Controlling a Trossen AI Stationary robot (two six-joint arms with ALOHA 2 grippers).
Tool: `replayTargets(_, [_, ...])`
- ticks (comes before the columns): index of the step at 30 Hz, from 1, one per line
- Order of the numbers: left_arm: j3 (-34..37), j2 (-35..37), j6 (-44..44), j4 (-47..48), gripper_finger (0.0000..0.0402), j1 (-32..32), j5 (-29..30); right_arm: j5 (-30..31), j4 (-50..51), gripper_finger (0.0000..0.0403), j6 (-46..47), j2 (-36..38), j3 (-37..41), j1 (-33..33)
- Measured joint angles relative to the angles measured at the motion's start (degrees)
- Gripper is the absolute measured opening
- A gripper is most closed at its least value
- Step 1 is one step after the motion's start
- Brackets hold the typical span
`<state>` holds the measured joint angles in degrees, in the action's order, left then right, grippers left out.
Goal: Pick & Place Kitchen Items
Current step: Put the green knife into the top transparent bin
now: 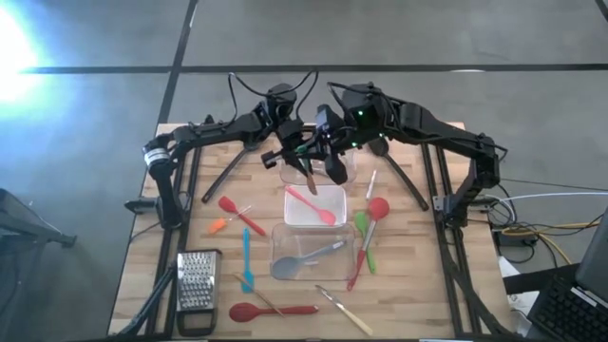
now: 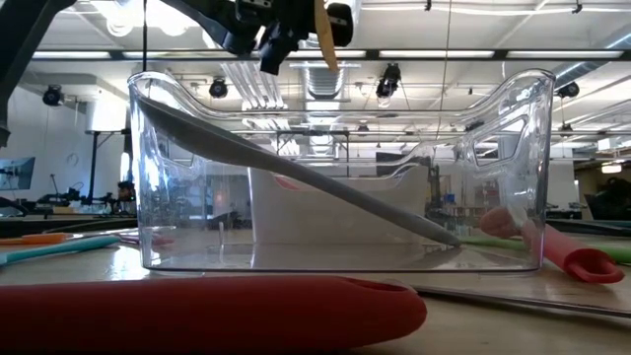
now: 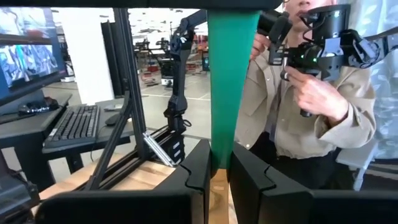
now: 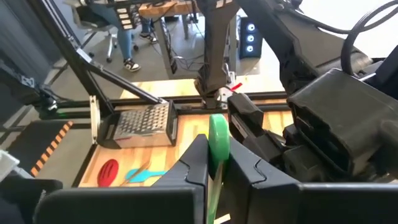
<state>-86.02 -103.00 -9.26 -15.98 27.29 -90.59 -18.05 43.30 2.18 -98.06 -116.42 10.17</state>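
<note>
A tool with a green blade (image 3: 231, 81) and a wood handle (image 1: 310, 179) stands upright in the air over the far clear tub (image 1: 344, 173), blade up. My left gripper (image 3: 221, 171) and my right gripper (image 4: 217, 163) are both shut on it, meeting at the table's far middle. In the low view the handle (image 2: 324, 37) hangs below the grippers. More kitchen items lie on the table: red spoons (image 1: 271, 310), a teal tool (image 1: 246, 256), a green one (image 1: 362, 228). My left gripper pinches the tool between its two fingers (image 3: 198, 169) where the green blade meets the wood handle (image 3: 217, 185). The fingers come at it level. The tool stands upright in the hold, blade above the fingers, clear of the table. My right gripper pinches the green blade near its rounded upper end (image 4: 218, 138) between its two fingers (image 4: 198, 160). The fingers slant down at it from the table's right side. I see the blade edge-on; it runs on below the fingers.
Two more tubs stand in a row toward the near edge: the middle (image 1: 334, 198) holds a pink spatula (image 1: 312, 203), the near one (image 1: 287, 239) a grey spoon (image 2: 296, 173). A steel grater (image 1: 198, 283) lies near left. A person (image 3: 311, 118) stands beyond the near edge.
</note>
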Motion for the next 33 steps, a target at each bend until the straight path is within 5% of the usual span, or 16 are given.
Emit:
replayTargets(6, [-0.1, 0.1, 2.5, 0.0, 0.0048, 0.1, 0.5, 0.1, 1.3, 0.0013, 0.2, 0.5, -0.8, 0.0])
replayTargets(12, [-0.2, 0.3, 11.8, 0.1, 0.0141, 0.8, 5.4, 0.3, 3.0, 0.0011, 0.8, 4.3, -0.8, -0.1])
replayTargets(20, [0.3, 4.4, 13.8, 4.5, 0.0202, 5.6, 9.8, 11.4, 14.5, 0.0011, -1.0, 7.6, -0.3, 0.0])
replayTargets(29, [8.0, 18.9, -6.4, 27.9, 0.0179, 7.5, 39.3, 13.5, 16.0, 0.0011, -3.7, 6.9, 4.3, 4.6])
replayTargets(33, [11.1, 26.5, -7.1, 29.5, 0.0177, 7.2, 42.3, 10.5, 14.0, 0.0011, -4.3, 4.6, 7.3, 8.5])
